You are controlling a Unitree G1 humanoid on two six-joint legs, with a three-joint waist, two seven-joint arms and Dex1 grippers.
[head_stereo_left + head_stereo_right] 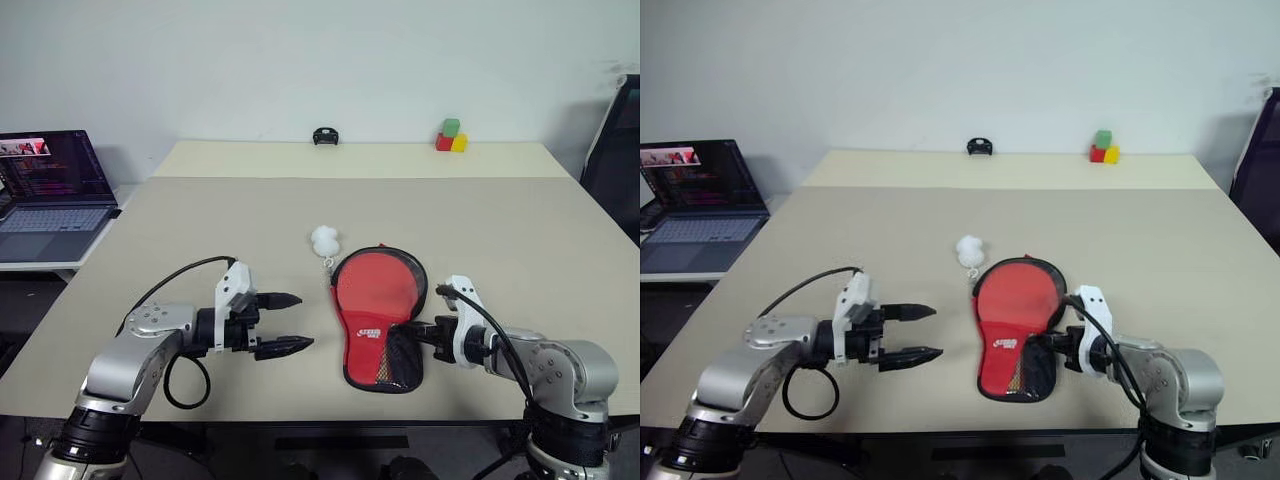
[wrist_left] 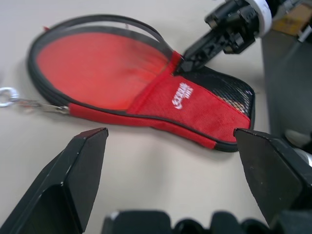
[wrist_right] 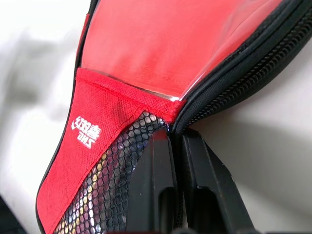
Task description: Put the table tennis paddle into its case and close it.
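A: Case [image 1: 378, 325], item one: lower centre of the head view, flat on the table [image 1: 520, 240], red side up, mesh pocket at its narrow near end, zip standing open around the round end. White charm [image 1: 325, 240] lies just beyond it, toward upper left of the case.

B: Paddle?

A: Table tennis paddle [image 1: 380, 285], item two: its red face shows inside the open round end of the case. Handle hidden, presumably under the logo panel and mesh. I judge it already seated.

B: Grippers?

A: Right gripper [image 1: 412, 331], lower right: fingers pressed together, tips at the case's edge where the red panel meets the zip, on the right side. Whether they pinch the zip pull, I cannot tell; the wrist view shows them against the black zip track. Left gripper [image 1: 282, 322], lower left: fingers spread wide, holding nothing, near the case but apart from it.

B: So the step in hand is closing.

A: That is my reading. To do it well: left fingers should pin the narrow end or near edge so the soft pouch does not slide; right should draw along the zip's curve, not straight across, keeping the flap down over the paddle face. Risk: the pouch drags, or the charm's chain snags.

B: Other items?

A: Laptop [image 1: 50, 190], upper left; coloured blocks [image 1: 451, 136], far edge.
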